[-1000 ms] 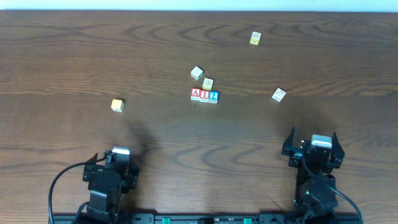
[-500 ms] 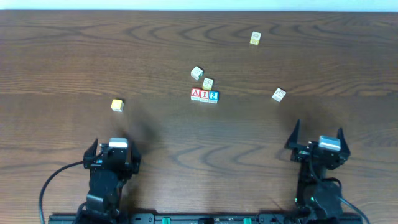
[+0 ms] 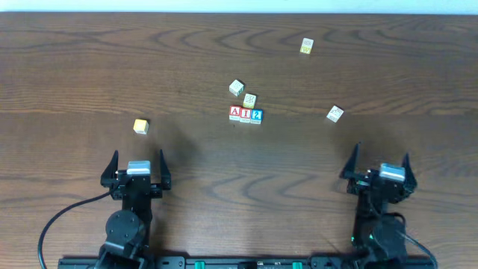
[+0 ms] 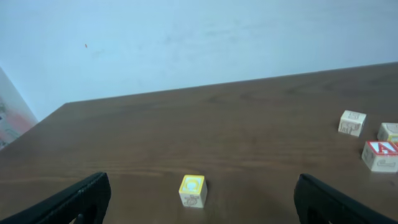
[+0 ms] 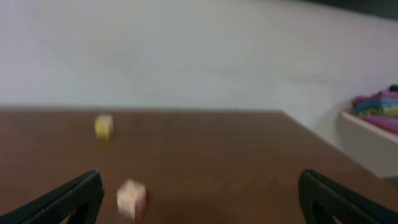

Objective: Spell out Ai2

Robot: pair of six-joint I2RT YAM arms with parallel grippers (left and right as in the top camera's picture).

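Three letter blocks stand touching in a row at mid-table: a red A block (image 3: 235, 113), a red I block (image 3: 246, 114) and a blue 2 block (image 3: 257, 115). The A block also shows at the right edge of the left wrist view (image 4: 380, 155). My left gripper (image 3: 136, 166) is open and empty near the front left, with a yellow block (image 4: 192, 190) ahead between its fingers. My right gripper (image 3: 380, 164) is open and empty near the front right.
Loose blocks lie around: a yellow one (image 3: 140, 126) at left, two pale ones (image 3: 237, 88) (image 3: 250, 99) just behind the row, one (image 3: 335, 113) at right and one (image 3: 307, 46) at the far back. The right wrist view is blurred.
The left gripper has moved forward and risen, while the right one has hardly moved. The left gripper turned up to look forward across the table. The blocks have not moved.
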